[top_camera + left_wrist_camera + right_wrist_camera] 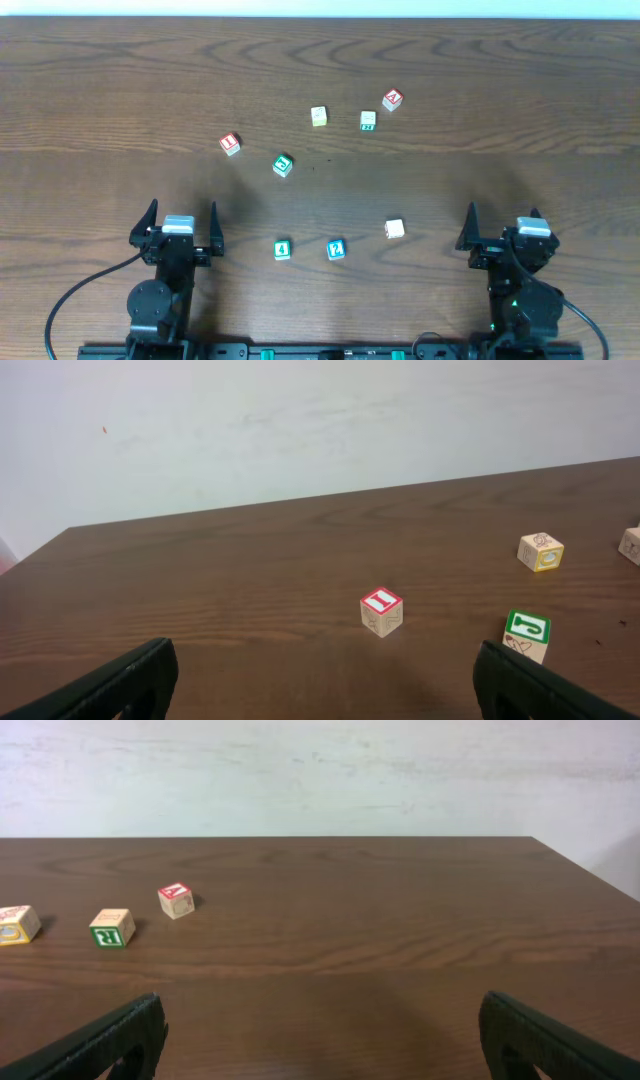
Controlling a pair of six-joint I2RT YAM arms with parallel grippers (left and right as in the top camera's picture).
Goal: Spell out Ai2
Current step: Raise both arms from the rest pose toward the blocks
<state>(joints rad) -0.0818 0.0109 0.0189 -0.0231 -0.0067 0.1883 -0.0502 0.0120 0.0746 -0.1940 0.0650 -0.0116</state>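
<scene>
The overhead camera looks straight down from far; my wrist cameras look forward, low, both seeing the yellow block (pixel 540 552).

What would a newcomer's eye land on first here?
Eight small blocks lie scattered over the dark table: red A block back right, red I block left, blue 2 block in front. Left pincer and right pincer sit open at the near edge.

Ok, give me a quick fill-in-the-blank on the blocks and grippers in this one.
1. The left gripper and right gripper are both ___ and empty.
2. The red I block shows in the ___ wrist view.
3. The red A block shows in the ___ wrist view.
4. The 2 block is coloured ___.
Missing words: open, left, right, blue.
</scene>
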